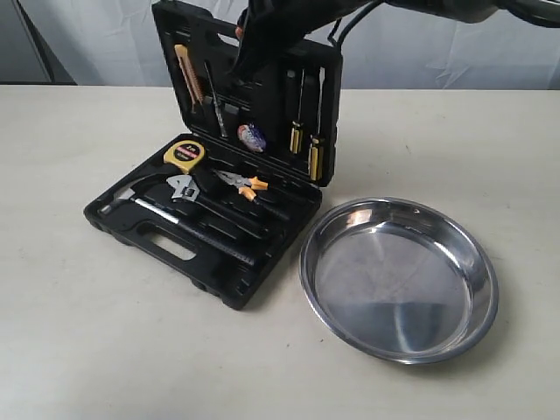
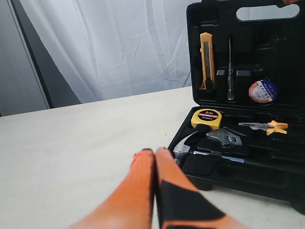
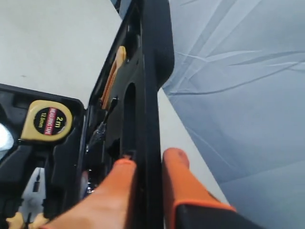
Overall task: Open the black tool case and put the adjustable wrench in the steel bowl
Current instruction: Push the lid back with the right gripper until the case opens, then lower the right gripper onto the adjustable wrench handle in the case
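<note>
The black tool case [image 1: 175,249] lies open on the table with its lid upright. In the base, between the hammer and the pliers, rests the adjustable wrench [image 1: 188,191], silver head and black handle; the left wrist view shows this wrench [image 2: 226,138] too. The steel bowl [image 1: 398,278] sits empty to the right of the case. My right gripper [image 1: 245,39] is at the lid's top edge; the right wrist view shows this gripper [image 3: 150,157] with one finger on each side of the lid, shut on it. My left gripper [image 2: 155,151] is shut and empty, well above the table beside the case's left corner.
The base also holds a hammer [image 1: 140,201], orange-handled pliers [image 1: 243,184] and a yellow tape measure [image 1: 185,153]. The lid carries a yellow knife [image 1: 188,74] and screwdrivers [image 1: 306,131]. A white curtain hangs behind the table.
</note>
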